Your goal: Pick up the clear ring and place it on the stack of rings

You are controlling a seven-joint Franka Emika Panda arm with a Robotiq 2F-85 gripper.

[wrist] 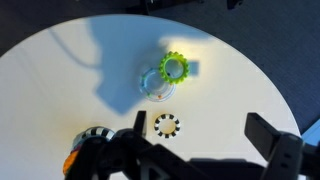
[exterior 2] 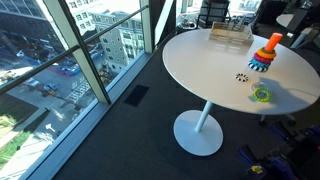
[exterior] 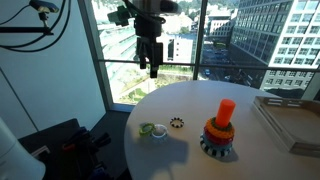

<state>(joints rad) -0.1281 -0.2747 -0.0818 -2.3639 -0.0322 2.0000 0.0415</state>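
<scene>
The clear ring [wrist: 157,89] lies flat on the round white table [wrist: 60,80], overlapped by the yellow-green ring [wrist: 174,69]. In an exterior view the clear ring [exterior: 160,133] sits just beside the yellow-green ring [exterior: 147,129]. The stack of rings [exterior: 220,131] stands upright farther along the table; it also shows in the other exterior view [exterior 2: 265,53] and in the lower left of the wrist view [wrist: 88,150]. My gripper [wrist: 200,128] is open and empty, high above the table [exterior: 150,66], over the small black-and-white striped ring [wrist: 168,126].
The black-and-white striped ring [exterior: 177,124] lies between the ring pair and the stack. A flat box [exterior: 290,122] sits at the table's far side, also seen in the other exterior view [exterior 2: 230,36]. Floor-to-ceiling windows [exterior: 120,60] stand close behind the table.
</scene>
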